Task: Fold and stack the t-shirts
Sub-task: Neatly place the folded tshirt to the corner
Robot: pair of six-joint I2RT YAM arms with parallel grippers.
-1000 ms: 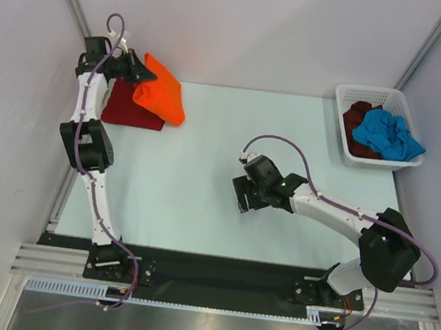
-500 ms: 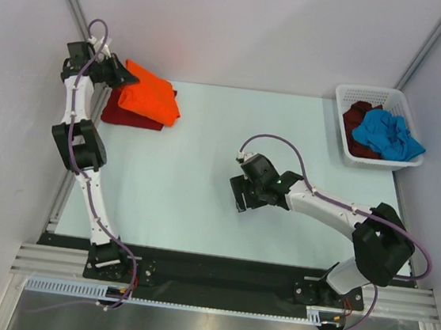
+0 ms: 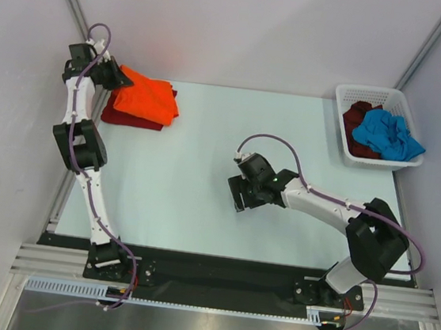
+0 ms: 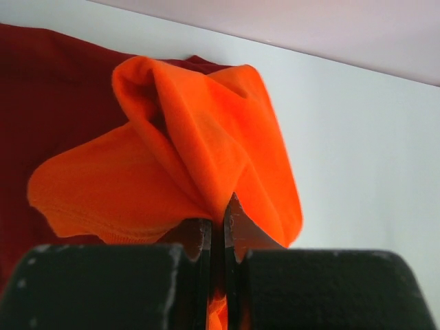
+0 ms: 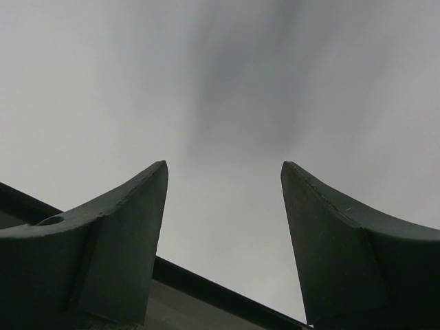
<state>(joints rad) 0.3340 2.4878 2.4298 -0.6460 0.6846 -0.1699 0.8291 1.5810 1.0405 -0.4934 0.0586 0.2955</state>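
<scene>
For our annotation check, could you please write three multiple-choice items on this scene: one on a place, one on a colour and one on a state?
1. Where does the orange t-shirt lie?
A. alone at mid-table
B. on the dark red t-shirt
C. on the floor

2. What colour is the topmost t-shirt in the basket?
A. blue
B. green
C. orange

3. The right gripper is:
A. shut on cloth
B. open and empty
C. shut and empty

Key: 1 B, dark red shows beneath it; 2 A, blue cloth tops the heap; 3 B, its jaws stand apart with nothing between.
</scene>
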